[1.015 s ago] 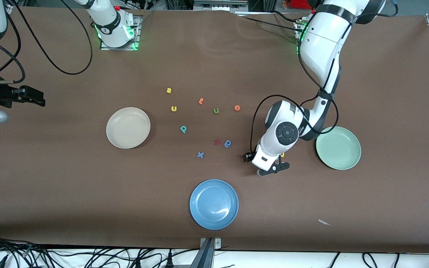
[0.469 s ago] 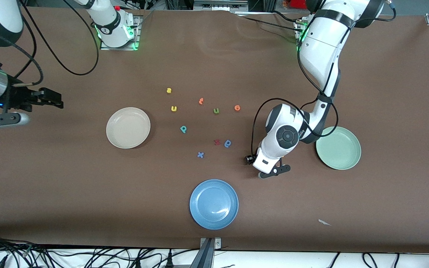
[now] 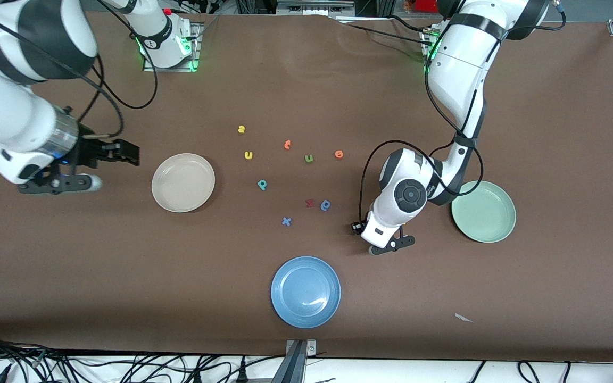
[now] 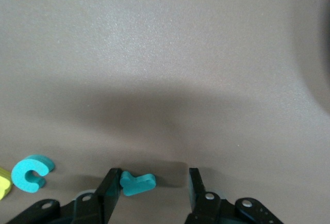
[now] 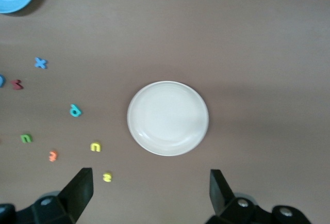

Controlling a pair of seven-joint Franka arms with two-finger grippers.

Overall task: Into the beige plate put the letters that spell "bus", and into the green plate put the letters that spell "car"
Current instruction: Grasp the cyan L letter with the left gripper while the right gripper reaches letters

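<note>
1. A brown table [image 3: 551,133] is filling the scene, with cables running along its camera-side edge and the two arm bases standing at the top of the front view.

2. The left gripper [image 4: 150,189] is sitting low over the table just beside the green plate [image 3: 483,211], on the side of it toward the right arm's end. In the left wrist view its fingers [image 4: 109,192] are standing apart with a teal "r" [image 4: 137,182] lying flat on the table between them; I am judging that they are not yet clamping it.

3. The relation that matters: the "r" is lying off-centre in the gap, touching or almost touching one finger and well clear of the other, its long axis running across the gap from finger to finger. Closing is likely to push it along the table before it seats.

4. A teal "c" [image 4: 31,172] is lying flat near the "r", outside the fingers, with the edge of a yellow letter [image 4: 4,188] just beside it.

5. The left arm is clearly the nearer one to the green plate.

6. The right gripper [image 5: 149,188] is hovering with fingers wide apart and holding nothing, beside the beige plate [image 3: 183,182], toward the right arm's end of the table.

7. Both plates are showing no letters inside.
</note>
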